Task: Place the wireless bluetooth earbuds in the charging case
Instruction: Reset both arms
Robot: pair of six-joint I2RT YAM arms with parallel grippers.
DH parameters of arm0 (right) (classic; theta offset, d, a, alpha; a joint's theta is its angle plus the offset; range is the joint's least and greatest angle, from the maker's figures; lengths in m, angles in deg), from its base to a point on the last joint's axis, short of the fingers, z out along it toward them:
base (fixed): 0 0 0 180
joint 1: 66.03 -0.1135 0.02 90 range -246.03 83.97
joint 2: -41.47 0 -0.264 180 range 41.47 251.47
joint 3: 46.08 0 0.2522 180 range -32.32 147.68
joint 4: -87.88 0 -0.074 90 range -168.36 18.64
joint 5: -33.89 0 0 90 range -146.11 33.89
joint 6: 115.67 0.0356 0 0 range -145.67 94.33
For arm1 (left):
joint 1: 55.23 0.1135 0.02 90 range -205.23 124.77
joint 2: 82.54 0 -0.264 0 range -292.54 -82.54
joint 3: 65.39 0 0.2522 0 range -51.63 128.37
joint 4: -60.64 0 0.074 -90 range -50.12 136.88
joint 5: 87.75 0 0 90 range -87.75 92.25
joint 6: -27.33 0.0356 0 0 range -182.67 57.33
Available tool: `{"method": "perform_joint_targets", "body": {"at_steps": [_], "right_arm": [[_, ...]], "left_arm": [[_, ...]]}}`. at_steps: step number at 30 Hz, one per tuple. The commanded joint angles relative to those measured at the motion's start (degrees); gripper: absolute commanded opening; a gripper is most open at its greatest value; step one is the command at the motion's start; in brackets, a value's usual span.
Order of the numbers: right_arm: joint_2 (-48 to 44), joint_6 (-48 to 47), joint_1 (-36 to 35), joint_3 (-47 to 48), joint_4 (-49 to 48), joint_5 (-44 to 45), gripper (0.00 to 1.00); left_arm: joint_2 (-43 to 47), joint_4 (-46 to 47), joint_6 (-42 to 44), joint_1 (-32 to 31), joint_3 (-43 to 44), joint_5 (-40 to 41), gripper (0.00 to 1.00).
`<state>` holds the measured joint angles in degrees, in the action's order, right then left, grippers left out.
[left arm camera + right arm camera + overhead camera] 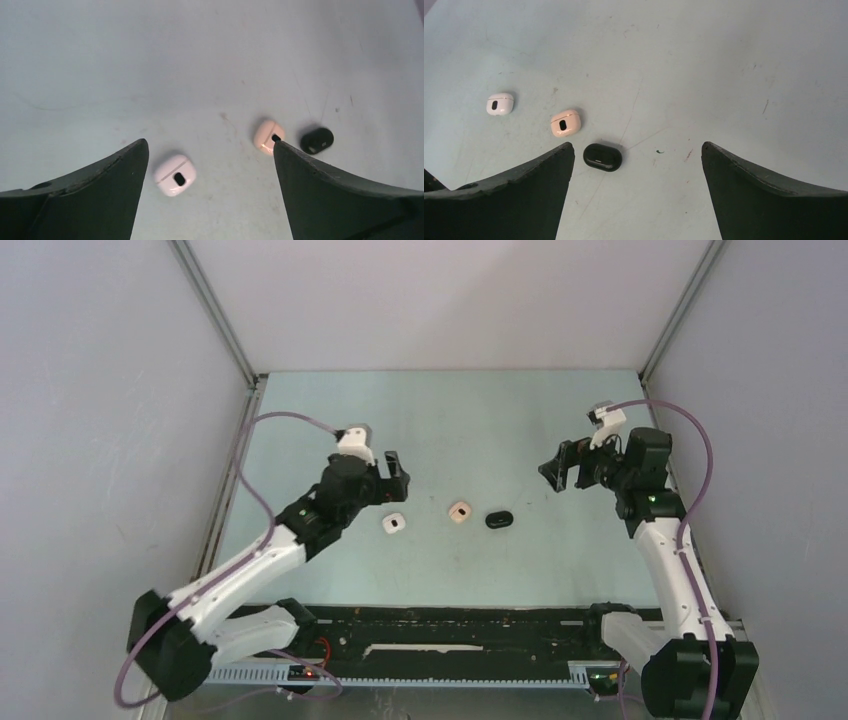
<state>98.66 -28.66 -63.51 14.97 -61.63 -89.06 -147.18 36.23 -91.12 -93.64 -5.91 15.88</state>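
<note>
Case (174,175), white, below L hand (209,144), btwn its spread fingers (100,190)

White case (393,524), beige case (459,512), both black-spotted; black case (499,519); pale green table (480,420).

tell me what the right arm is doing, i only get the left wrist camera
observer: right gripper is open and empty, hovering right of the black case
operator: is the beige case shut, i only see part of it
observer: looks shut, the right wrist camera shows the whole top
operator: which arm is nearer the black one
observer: the right, overhead the left gripper is by the white case at the other end
</note>
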Motion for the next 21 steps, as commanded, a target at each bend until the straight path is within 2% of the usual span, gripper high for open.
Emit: {"method": "perform_joint_targets", "body": {"at_steps": [1,6,10,12,15,19,21], "right_arm": [[1.3,4.4,0.1,0.0,-3.6,0.4,1.0],[3.0,4.1,0.0,0.0,-3.7,-0.5,1.0],[2.7,3.1,-1.4,0.0,-3.8,0.1,1.0],[2.4,3.2,-2.2,0.0,-4.0,0.2,1.0],[1.0,2.1,-3.7,0.0,-3.8,-1.6,1.0],[-1.8,-0.5,-5.9,-1.7,-5.1,-2.4,1.0],[-2.9,-1.2,-6.3,-1.8,-5.0,-3.1,1.0]], "left_arm": [[11.8,0.4,6.1,-0.1,-2.4,15.2,1.0],[17.3,-9.9,9.7,0.9,4.0,22.0,1.0],[14.6,-18.2,12.6,1.9,9.2,28.5,1.0],[12.7,-18.0,12.5,3.1,8.1,31.3,1.0],[10.2,-16.3,13.2,7.7,4.7,27.3,1.0],[8.5,-12.5,11.8,12.3,0.6,15.8,1.0],[6.8,-14.2,11.1,12.8,2.6,16.2,1.0]]}}
